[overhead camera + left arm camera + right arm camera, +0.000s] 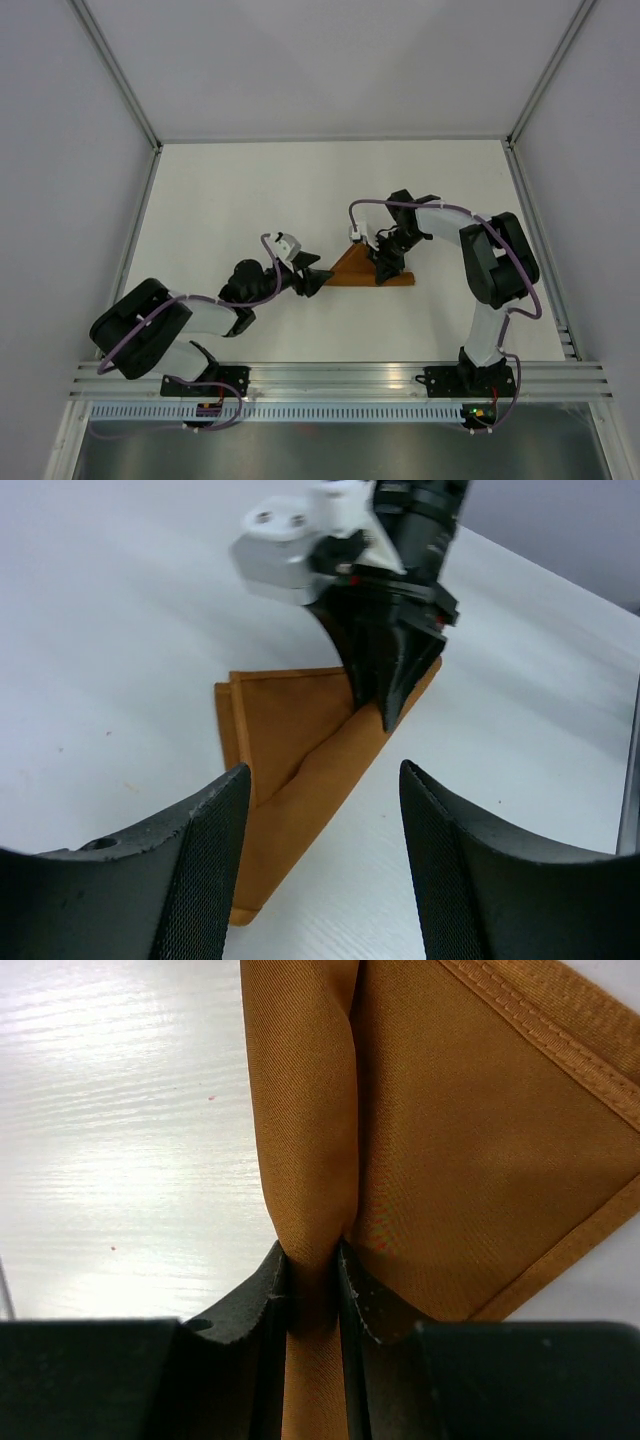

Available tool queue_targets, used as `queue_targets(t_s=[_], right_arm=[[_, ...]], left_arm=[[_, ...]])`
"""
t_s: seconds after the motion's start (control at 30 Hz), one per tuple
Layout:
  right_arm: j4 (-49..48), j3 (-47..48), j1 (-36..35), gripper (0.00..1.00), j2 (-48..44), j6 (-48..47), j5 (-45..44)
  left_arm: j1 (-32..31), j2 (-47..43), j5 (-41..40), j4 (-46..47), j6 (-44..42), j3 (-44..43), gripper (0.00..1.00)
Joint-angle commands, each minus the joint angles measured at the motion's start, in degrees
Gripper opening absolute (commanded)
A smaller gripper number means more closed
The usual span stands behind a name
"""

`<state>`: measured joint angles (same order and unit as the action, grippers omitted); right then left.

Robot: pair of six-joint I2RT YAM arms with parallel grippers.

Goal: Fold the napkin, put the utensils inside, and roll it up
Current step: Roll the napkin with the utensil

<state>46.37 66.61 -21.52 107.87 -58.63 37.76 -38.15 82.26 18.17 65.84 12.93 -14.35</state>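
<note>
The right gripper (312, 1265) is nearly closed, its two black fingers pinching a raised ridge of a plain rust-orange fabric napkin (470, 1140). The cloth is rolled into a narrow tube between the fingers, and a stitched hem runs off to one side.

The left gripper (325, 780) is well open and holds nothing. Its fingers hover well above the bench, one on either side of the napkin's left tip, and no contact with the cloth can be seen.

The napkin is already folded into a triangle. It lies near the middle of the white bench (250, 190), a little towards the right arm's side, with its long edge facing the near edge of the bench. No grey metal utensils appear in any view.

The folding step looks to be done, with rolling already begun. The next move probably calls for the right gripper to let go of the rolled edge. The left gripper could take hold of the napkin.
</note>
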Motion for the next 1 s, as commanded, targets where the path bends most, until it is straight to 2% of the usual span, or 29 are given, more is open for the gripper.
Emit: queue_targets(t_s=[0.0,0.13,0.37,0.43,0.63,0.73,0.9,0.97], right_arm=[[8.99,1.14,1.21,0.0,8.82,-4.3,-3.22],[12.42,5.97,1.92,0.0,13.23,-4.65,-2.6],[14.54,9.24,2.36,0.0,16.93,-3.6,-1.99],[14.45,9.68,2.53,0.0,17.28,-2.81,-2.07],[14.01,10.21,2.8,0.01,18.25,-1.75,-2.69],[14.28,10.38,2.97,0.01,18.51,-1.66,-2.6],[14.62,10.73,3.24,0.0,18.95,-1.4,-2.69],[14.98,11.26,3.32,0.01,19.21,-1.31,-2.69]], left_arm=[[-6.57,-1.93,-9.63,-0.08,-12.73,-2.34,0.66],[-11.76,1.23,-12.72,-7.64,-23.35,-7.78,0.66],[-19.67,10.89,-17.29,-18.63,-34.27,-15.35,0.67],[-21.17,14.05,-18.0,-19.35,-37.34,-17.02,0.68],[-23.28,18.46,-22.48,-20.05,-41.66,-19.22,0.71],[-23.37,19.95,-22.13,-21.37,-42.63,-20.36,0.77],[-24.07,22.85,-23.01,-22.6,-44.04,-22.73,0.77],[-24.08,23.47,-22.05,-24.7,-44.13,-23.53,0.73]])
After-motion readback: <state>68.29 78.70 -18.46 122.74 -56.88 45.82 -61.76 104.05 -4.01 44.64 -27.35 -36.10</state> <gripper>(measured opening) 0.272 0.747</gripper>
